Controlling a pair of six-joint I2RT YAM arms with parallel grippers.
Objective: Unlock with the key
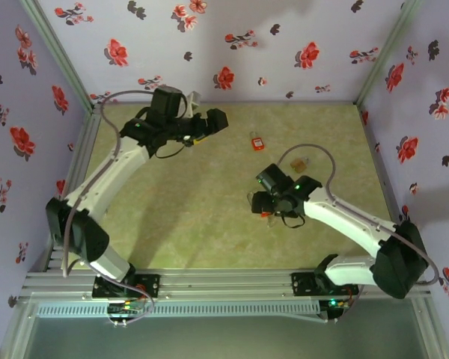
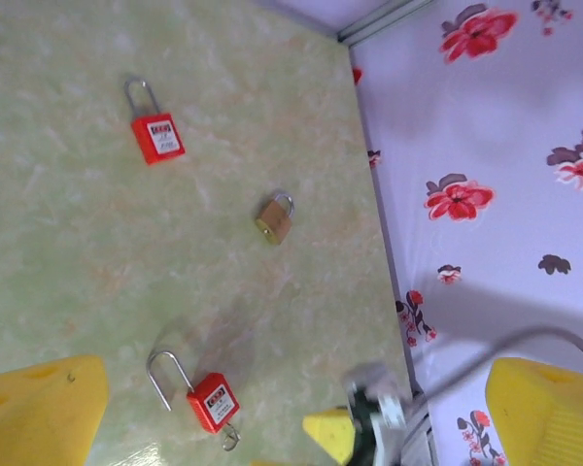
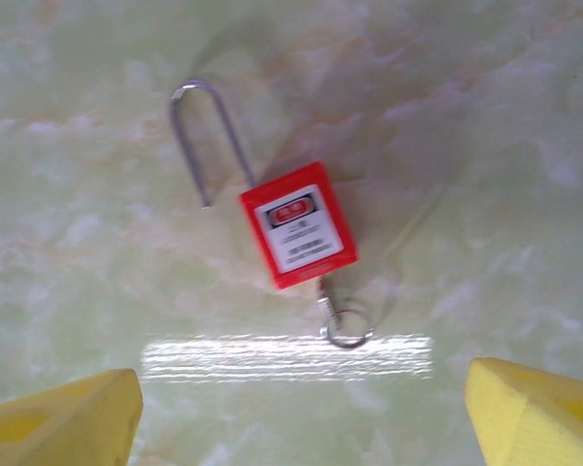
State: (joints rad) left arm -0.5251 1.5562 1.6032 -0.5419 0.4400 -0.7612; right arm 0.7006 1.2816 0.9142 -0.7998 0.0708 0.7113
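A red padlock (image 3: 298,225) lies flat on the green table. One leg of its steel shackle (image 3: 202,126) ends free, outside the body. The key (image 3: 342,320), with its ring, sticks out of the bottom of the lock. My right gripper (image 3: 301,413) hovers just above it, open, its yellow fingertips (image 3: 63,422) wide apart and holding nothing. The left wrist view also takes in this padlock (image 2: 212,400). My left gripper (image 2: 291,398) is open and empty, raised at the back of the table (image 1: 215,121), well away from the lock (image 1: 265,215).
A second red padlock (image 2: 157,136) with its shackle shut lies near the back (image 1: 257,140). A small brass padlock (image 2: 274,218) sits to the right of centre (image 1: 299,162). Flowered walls (image 1: 232,45) enclose the table on three sides.
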